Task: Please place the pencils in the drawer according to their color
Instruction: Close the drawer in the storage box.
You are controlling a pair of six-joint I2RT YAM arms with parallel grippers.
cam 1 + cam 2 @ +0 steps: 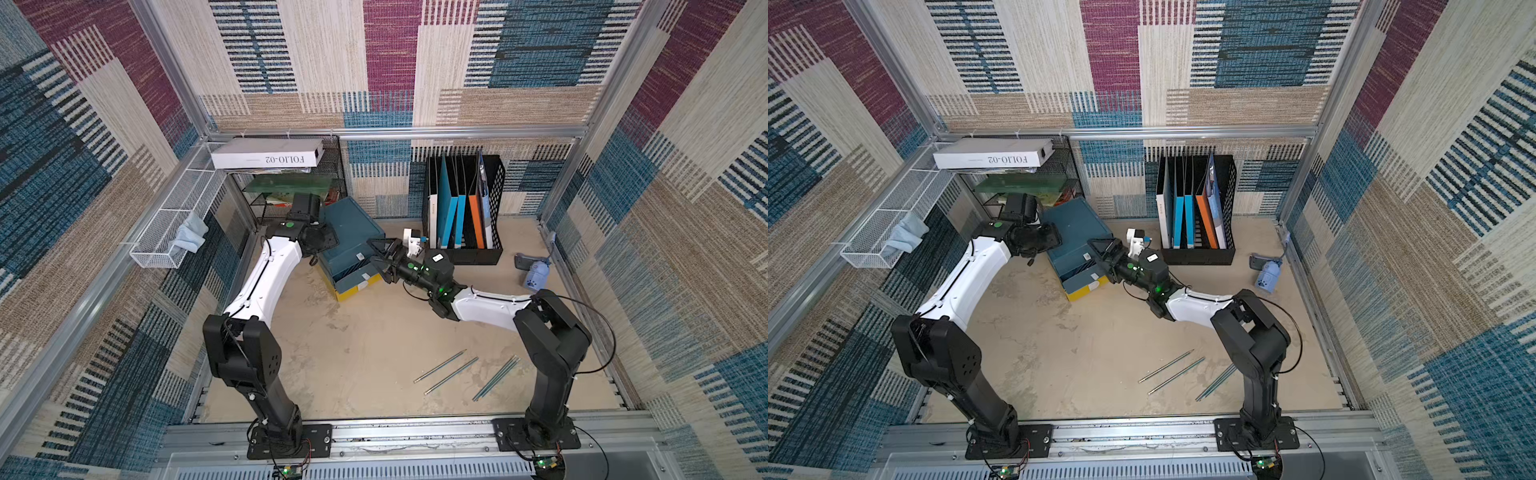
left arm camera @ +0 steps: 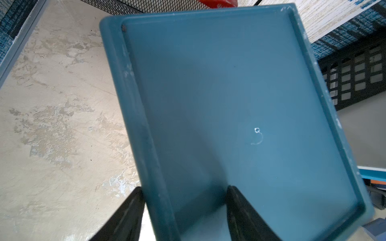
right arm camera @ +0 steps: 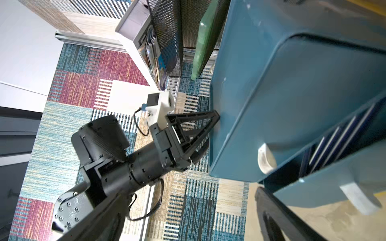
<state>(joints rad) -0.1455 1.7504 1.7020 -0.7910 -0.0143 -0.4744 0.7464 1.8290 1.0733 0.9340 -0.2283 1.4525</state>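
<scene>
Teal cabinet (image 1: pixel 353 230): plastic drawer unit, upper centre in both top views, set at an angle on the beige table (image 1: pixel 353 357).
Teal drawer (image 1: pixel 358 279): stands partly out above the yellow drawer (image 1: pixel 353 294), presumably open to receive pencils of matching colour.
Drawer contents (image 3: pixel 334 141): thin blue-dark rods lying side by side in the right wrist view, probably pencils already sorted.
Loose pencils (image 1: pixel 451 375): about four teal ones, lower right of centre on the table, well apart from the cabinet and from both grippers.
Left gripper (image 2: pixel 184 188): jaws parted and holding nothing. They straddle the cabinet's raised top edge, one finger (image 2: pixel 129 210) outside the wall. It is likely bracing the light unit so that it does not slide when a drawer moves.
Right gripper (image 1: pixel 377 259): jaws spread wide and empty, just beside the open drawer's front. It does not touch the handle.
Step in hand: drawer handling, as judged; the loose pencils are not yet collected.
</scene>
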